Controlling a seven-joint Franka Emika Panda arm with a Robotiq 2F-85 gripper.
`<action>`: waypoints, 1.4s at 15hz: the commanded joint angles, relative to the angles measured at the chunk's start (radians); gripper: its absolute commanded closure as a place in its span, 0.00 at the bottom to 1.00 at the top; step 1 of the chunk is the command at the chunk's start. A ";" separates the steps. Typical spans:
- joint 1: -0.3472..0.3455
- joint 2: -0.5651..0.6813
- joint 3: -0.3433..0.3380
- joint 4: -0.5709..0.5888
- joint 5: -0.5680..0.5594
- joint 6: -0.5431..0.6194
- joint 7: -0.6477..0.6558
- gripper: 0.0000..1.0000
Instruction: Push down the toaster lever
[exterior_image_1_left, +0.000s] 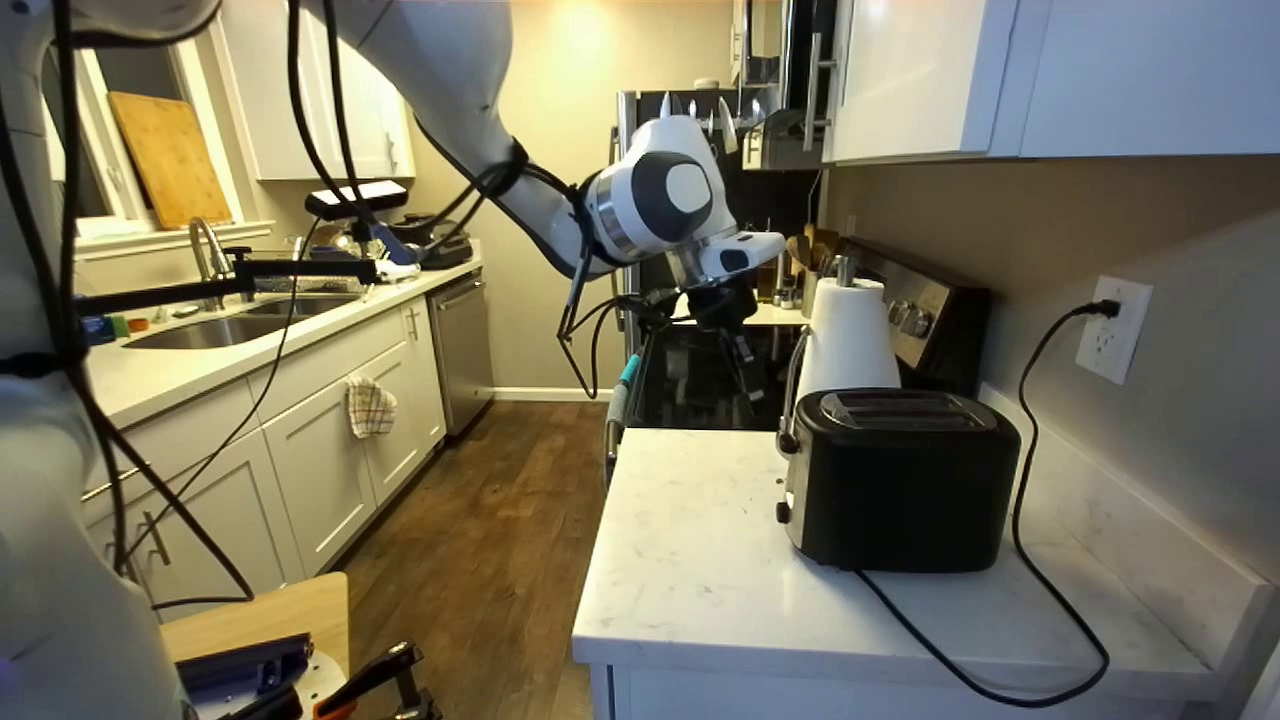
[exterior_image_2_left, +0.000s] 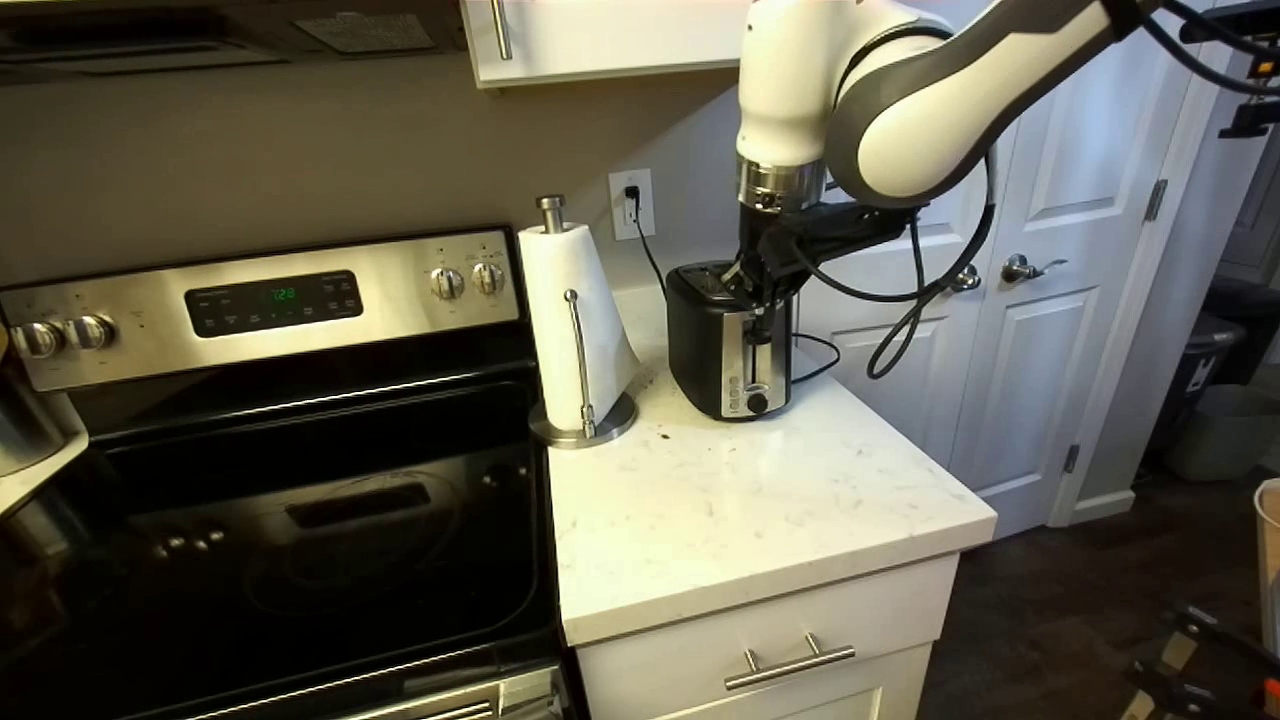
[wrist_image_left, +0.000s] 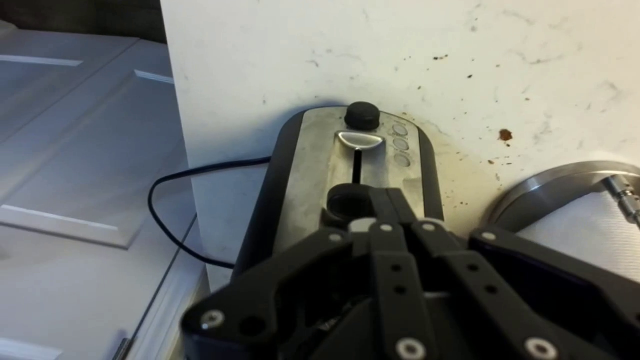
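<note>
The black toaster (exterior_image_1_left: 910, 485) stands upright on the white counter (exterior_image_1_left: 690, 540); it also shows in an exterior view (exterior_image_2_left: 700, 345) and the wrist view (wrist_image_left: 310, 165). Its lever (wrist_image_left: 347, 200) is a dark rounded tab on the greyish end face, at the upper end of the slot, away from the black knob (wrist_image_left: 362, 115). The lever also shows in both exterior views (exterior_image_1_left: 788, 442) (exterior_image_2_left: 762, 328). My gripper (wrist_image_left: 395, 202) is shut and empty, its fingertips together just above and beside the lever, partly covering it. I cannot tell whether they touch. The gripper also shows in both exterior views (exterior_image_1_left: 752, 390) (exterior_image_2_left: 768, 300).
A white paper towel roll (exterior_image_2_left: 570, 320) on a metal stand is beside the toaster, next to the stove (exterior_image_2_left: 300, 520). The black cord (exterior_image_1_left: 1035, 575) runs from the toaster to a wall outlet (exterior_image_1_left: 1112, 330). White upper cabinets (exterior_image_1_left: 1130, 80) hang above the counter.
</note>
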 joint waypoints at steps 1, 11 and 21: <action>0.022 -0.006 -0.011 -0.022 -0.094 0.008 0.112 1.00; 0.026 0.015 -0.011 -0.090 -0.283 0.154 0.287 1.00; 0.000 0.019 -0.036 -0.094 -0.455 0.155 0.384 1.00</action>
